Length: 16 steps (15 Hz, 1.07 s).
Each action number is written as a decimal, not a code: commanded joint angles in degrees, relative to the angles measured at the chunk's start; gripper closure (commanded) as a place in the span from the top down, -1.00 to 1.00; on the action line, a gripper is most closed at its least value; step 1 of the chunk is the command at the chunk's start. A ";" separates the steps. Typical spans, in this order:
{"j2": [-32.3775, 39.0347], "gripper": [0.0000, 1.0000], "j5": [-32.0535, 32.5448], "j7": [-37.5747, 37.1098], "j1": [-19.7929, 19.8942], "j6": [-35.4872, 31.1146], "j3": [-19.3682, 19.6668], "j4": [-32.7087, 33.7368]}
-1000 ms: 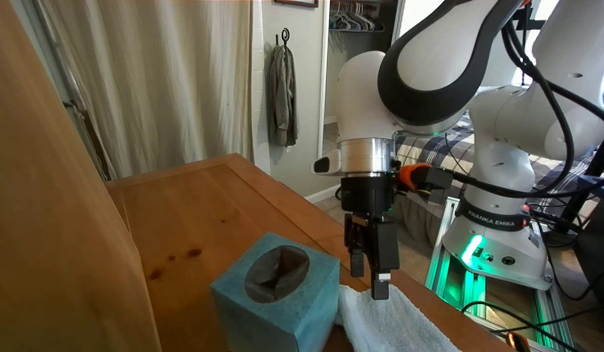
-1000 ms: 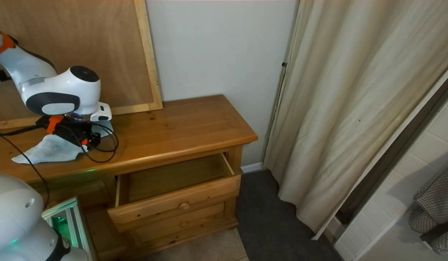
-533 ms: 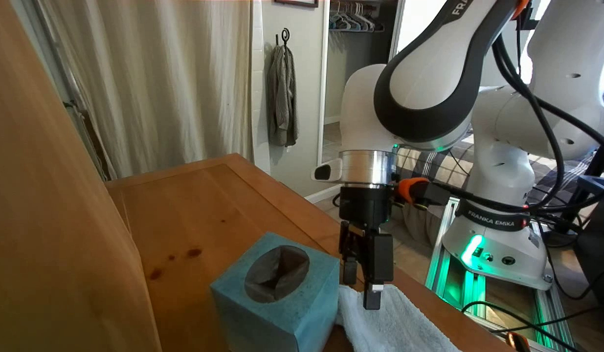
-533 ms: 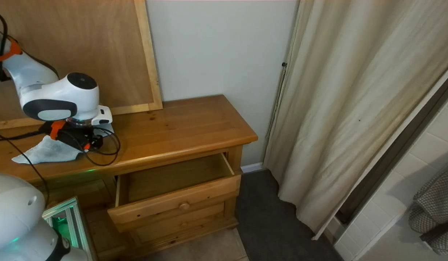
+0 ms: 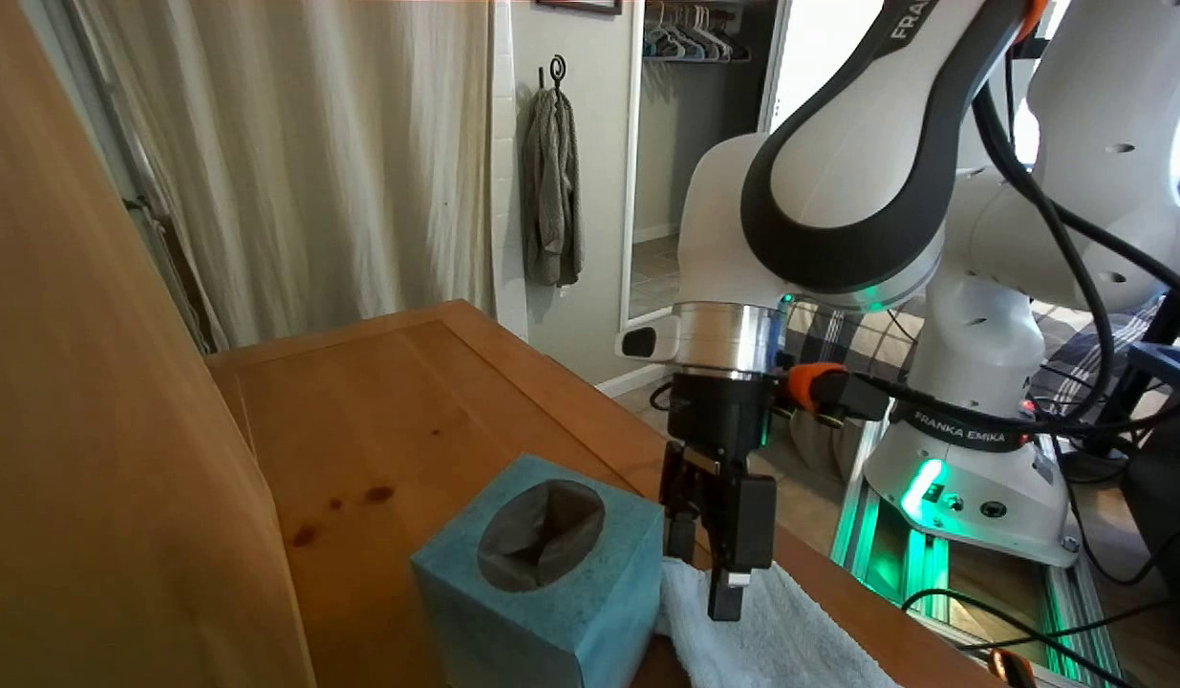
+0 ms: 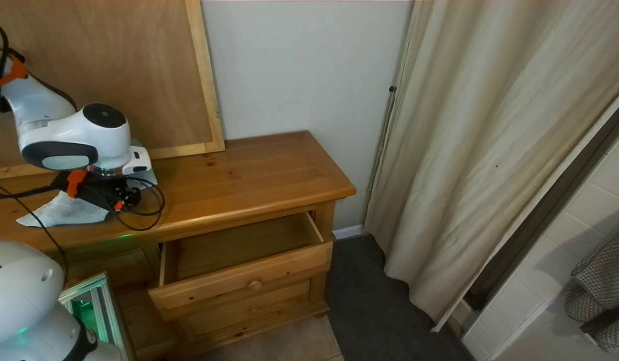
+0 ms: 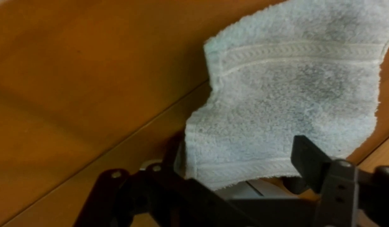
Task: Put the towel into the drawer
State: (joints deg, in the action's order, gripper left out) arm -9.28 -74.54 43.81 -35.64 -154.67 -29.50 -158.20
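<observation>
Now see the hand lower than a second ago, with fingers well apart; find the towel unmoved on the surface, beneath the hand; cannot tell whether touching

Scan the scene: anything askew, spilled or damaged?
No spill or damage stands out. Mildly odd: the towel lies rumpled on the dresser top, with greyish patches in the wrist view; stain or shadow, I can't tell. The drawer stands open, but that suits the task.

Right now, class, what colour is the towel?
The towel is pale bluish white, best seen in the wrist view.
</observation>
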 commanded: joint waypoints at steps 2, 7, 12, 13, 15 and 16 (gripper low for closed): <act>-0.47 0.05 -0.79 0.82 -0.88 -0.11 -1.31 0.04; -2.44 -0.65 2.53 -2.44 -0.81 0.34 -2.95 0.32; -6.54 -1.00 5.96 -6.18 -1.14 0.27 -2.94 0.91; -9.36 -1.00 8.27 -8.67 -1.28 0.22 -3.14 -0.50; -10.85 -0.98 16.91 -15.84 -0.36 -0.36 -3.97 0.91; -13.78 -0.98 21.20 -19.64 2.54 1.19 -6.79 0.23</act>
State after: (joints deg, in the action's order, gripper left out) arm -16.57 -63.45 34.64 -36.21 -154.73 -32.49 -157.04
